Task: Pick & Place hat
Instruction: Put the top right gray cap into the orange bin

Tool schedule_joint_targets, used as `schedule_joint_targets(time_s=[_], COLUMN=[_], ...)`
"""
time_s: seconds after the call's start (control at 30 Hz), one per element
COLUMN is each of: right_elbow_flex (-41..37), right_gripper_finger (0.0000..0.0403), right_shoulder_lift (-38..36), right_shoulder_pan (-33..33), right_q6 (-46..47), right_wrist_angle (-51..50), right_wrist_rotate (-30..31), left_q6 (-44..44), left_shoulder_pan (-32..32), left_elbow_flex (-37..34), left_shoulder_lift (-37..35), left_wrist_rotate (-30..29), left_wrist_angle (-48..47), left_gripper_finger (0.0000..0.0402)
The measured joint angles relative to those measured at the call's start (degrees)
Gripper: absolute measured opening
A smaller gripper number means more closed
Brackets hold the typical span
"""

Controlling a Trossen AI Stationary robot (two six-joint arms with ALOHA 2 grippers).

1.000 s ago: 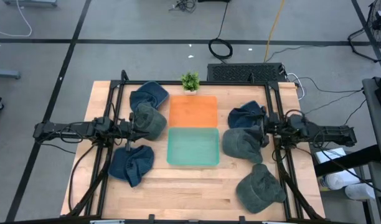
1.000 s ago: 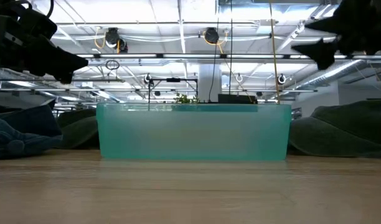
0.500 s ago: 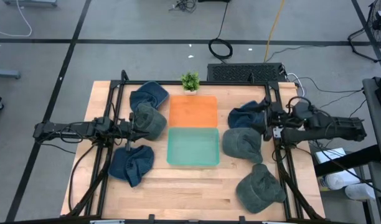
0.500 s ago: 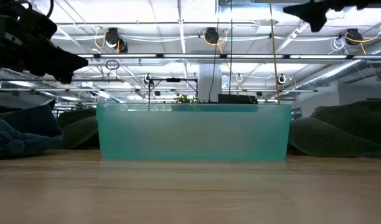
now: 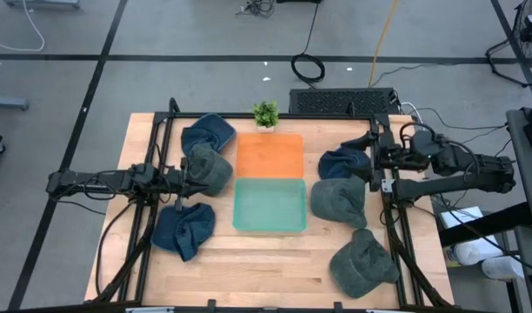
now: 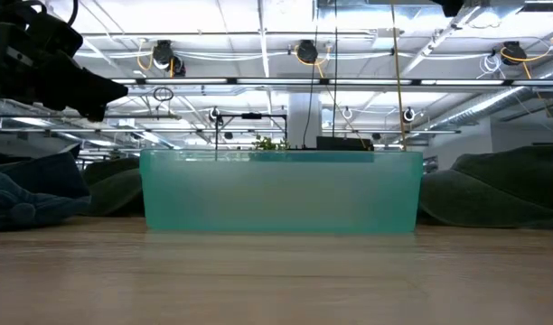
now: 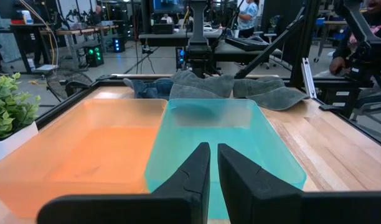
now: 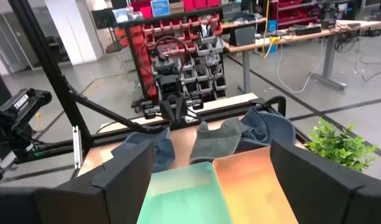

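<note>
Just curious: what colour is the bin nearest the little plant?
Orange bin, translucent; the high view shows it best, beside the plant.

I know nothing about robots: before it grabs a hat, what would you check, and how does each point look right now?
1. Right gripper open and empty: ok, its fingers stand wide apart with nothing between them.
2. A hat within its reach: ok, the blue hat lies right beside it, a grey-green hat just nearer the front.
3. Green bin free to receive a hat: ok, nothing lies in it.
4. Orange bin free: ok, also bare.
5. Left gripper out of the way: ok, shut and empty, waiting at the hats left of the bins.
6. Which bin the hat belongs in: cannot tell.
</note>
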Motion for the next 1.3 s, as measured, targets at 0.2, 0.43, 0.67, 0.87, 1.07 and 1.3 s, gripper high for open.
schedule_joint_targets(time_s=[0.2,0.43,0.67,0.87,1.07,1.3], right_elbow_flex=[6.1,13.0,18.2,20.4,21.0,21.0], right_gripper_finger=[0.0308,0.0308,0.0308,0.0308,0.0308,0.0308], right_shoulder_lift=[3.4,8.2,13.0,16.2,18.3,19.4], right_shoulder_pan=[0.3,2.9,6.4,9.0,10.6,10.8], right_q6=[0.3,5.1,8.2,10.7,14.4,25.7], right_wrist_angle=[-4.5,-7.2,-8.2,-8.2,-7.9,-9.1], right_wrist_rotate=[0.0,0.0,0.0,0.0,0.0,0.0], left_q6=[0.0,0.0,0.0,0.0,0.0,0.0], left_shoulder_pan=[0.0,0.0,0.0,0.0,0.0,0.0], left_elbow_flex=[0.0,0.0,0.0,0.0,0.0,0.0], left_shoulder_lift=[0.0,0.0,0.0,0.0,0.0,0.0], left_wrist_rotate=[0.0,0.0,0.0,0.0,0.0,0.0], left_wrist_angle=[0.0,0.0,0.0,0.0,0.0,0.0], left_gripper_finger=[0.0037,0.0037,0.0037,0.0037,0.0037,0.0037])
